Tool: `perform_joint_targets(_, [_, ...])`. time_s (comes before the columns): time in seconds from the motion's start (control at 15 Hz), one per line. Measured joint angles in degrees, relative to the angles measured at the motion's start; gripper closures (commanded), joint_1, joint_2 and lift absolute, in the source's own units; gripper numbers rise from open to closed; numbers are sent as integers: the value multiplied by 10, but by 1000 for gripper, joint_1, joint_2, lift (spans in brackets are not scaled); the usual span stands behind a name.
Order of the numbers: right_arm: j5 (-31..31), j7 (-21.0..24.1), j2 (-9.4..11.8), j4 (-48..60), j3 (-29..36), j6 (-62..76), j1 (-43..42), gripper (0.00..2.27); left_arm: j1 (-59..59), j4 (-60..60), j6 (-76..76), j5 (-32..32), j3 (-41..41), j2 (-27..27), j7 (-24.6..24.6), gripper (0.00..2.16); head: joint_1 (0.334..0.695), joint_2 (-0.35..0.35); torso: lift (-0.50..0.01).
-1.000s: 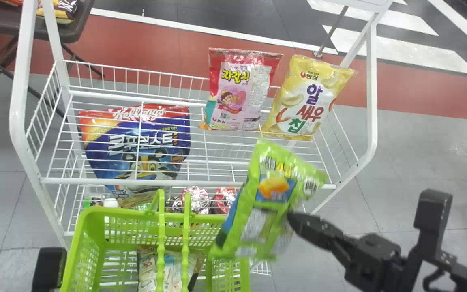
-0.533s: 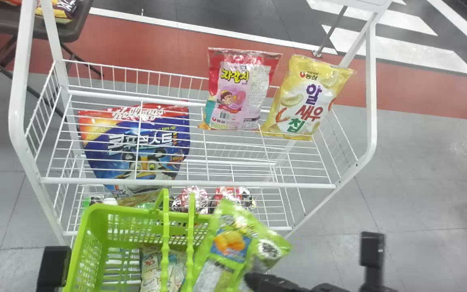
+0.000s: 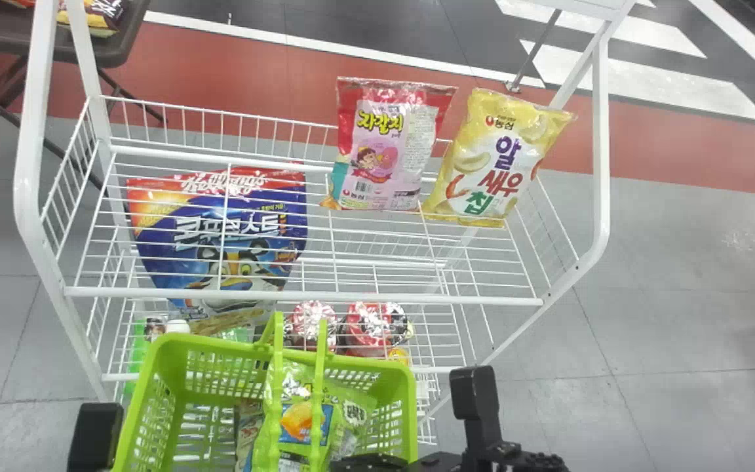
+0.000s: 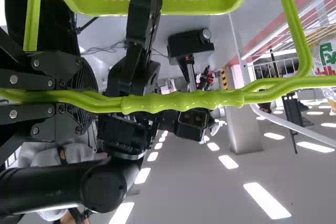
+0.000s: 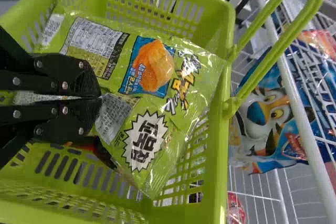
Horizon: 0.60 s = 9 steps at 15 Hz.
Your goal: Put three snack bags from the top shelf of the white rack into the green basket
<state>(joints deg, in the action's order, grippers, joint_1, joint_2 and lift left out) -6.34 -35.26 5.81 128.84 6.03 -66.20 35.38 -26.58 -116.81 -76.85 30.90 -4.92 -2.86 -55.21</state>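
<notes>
We have the green bag (image 3: 295,423) down inside the basket (image 3: 405,406), our right gripper (image 3: 345,463) clamped on it. Our left gripper (image 3: 94,436) grips the handles (image 3: 277,387). The red bag (image 3: 377,157) and yellow bag (image 3: 499,157) sit on the rack (image 3: 305,295).

White rack (image 3: 305,297) — bags (image 3: 381,157), perhaps cups (image 3: 366,331)

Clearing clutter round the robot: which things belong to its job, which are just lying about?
The job:
- green basket
- green snack bag
- white rack
- red-and-pink bag
- yellow bag

Lying about:
- blue bag, behind wires
- dark table
- packets on it
</notes>
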Motion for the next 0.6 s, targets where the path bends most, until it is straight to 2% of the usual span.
perform_joint_targets(0.2, [-2,-5,0,37,29,-14,6,56,4,3,1,-1,2,0,0,2142,695,-350,0])
perform_joint_targets(0.33, [-28,-5,-1,58,63,9,10,60,8,5,1,-1,1,0,1,2145,695,-350,0])
perform_joint_targets(0.47, [-47,3,-7,64,87,105,10,60,12,6,1,-1,0,1,3,2142,695,-350,0])
perform_joint_targets(0.6, [-48,36,-10,43,90,247,-13,63,13,7,1,-1,-1,1,4,2142,695,-350,0])
